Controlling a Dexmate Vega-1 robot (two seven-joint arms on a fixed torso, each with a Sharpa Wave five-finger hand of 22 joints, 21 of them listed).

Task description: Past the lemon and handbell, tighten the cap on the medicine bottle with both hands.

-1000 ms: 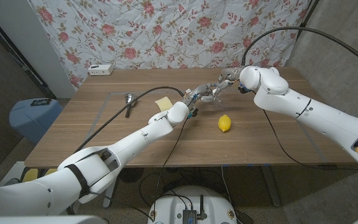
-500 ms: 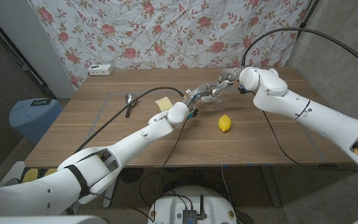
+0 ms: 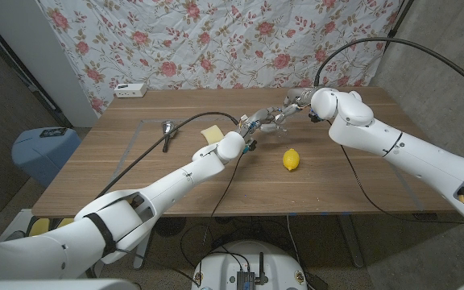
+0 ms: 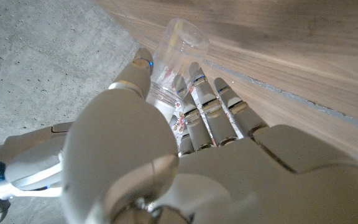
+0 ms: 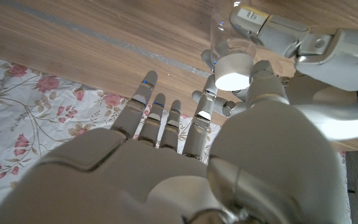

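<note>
The clear medicine bottle (image 3: 273, 122) with its white cap (image 5: 233, 71) is held above the far middle of the table. My left hand (image 3: 253, 126) grips the bottle's clear body (image 4: 175, 51) between thumb and fingers. My right hand (image 3: 292, 103) reaches in from the other side. Its thumb (image 5: 265, 79) and a finger pinch the cap, with the other fingers spread. The left hand's fingers (image 5: 291, 36) wrap the bottle beyond the cap. The yellow lemon (image 3: 292, 159) lies nearer to me, right of centre. The metal handbell (image 3: 167, 129) lies at the left.
A pale yellow square (image 3: 213, 133) lies between the handbell and my left hand. A white box (image 3: 130, 90) sits at the far left corner of the wooden table (image 3: 135, 181). A floral cloth hangs behind. Cables trail over the table from both arms.
The right forearm has shifted very slightly. Both hands stay on the bottle in the same place.
</note>
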